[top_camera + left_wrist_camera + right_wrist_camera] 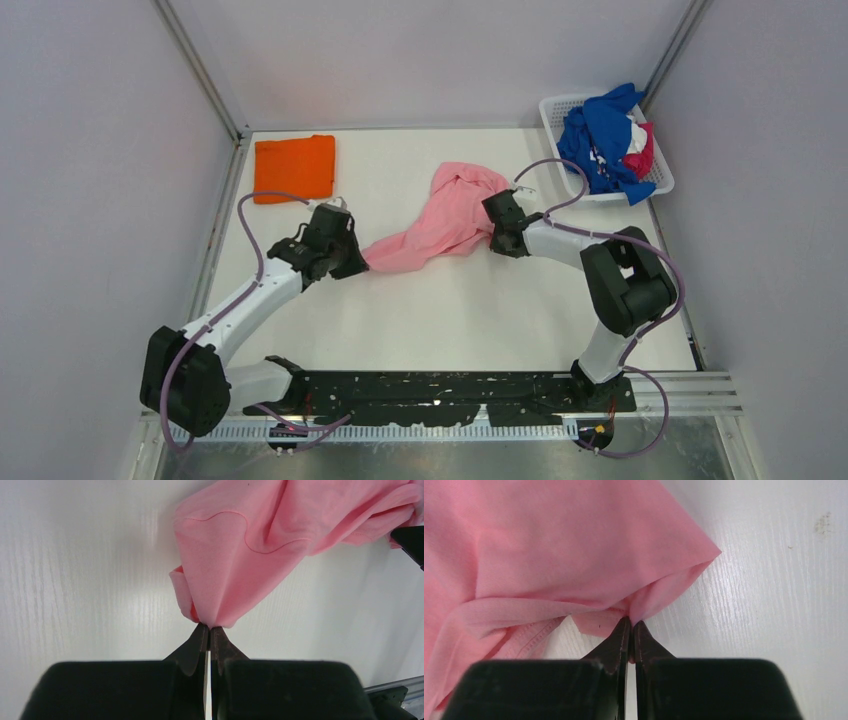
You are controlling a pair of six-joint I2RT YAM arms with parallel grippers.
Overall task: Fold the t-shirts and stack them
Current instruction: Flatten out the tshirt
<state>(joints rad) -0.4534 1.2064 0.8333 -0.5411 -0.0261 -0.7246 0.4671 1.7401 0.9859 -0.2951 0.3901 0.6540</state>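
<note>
Both grippers are pinched closed on the pink t-shirt [445,225], which sags bunched over the middle of the table [420,320]. The left gripper [207,627] has its near-left end, and the right gripper [631,625] has what seems a hem corner (folds hide which). It is soft, light, limp cotton that drapes and wrinkles, so grip seams or corners. It looks matte pale pink with stitched hems.

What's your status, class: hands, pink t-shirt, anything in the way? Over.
Left hand shut on pink t-shirt. Right hand shut on its other end. Shirt bunched, unfolded, between them. Nothing in the way; orange t-shirt lies apart.
</note>
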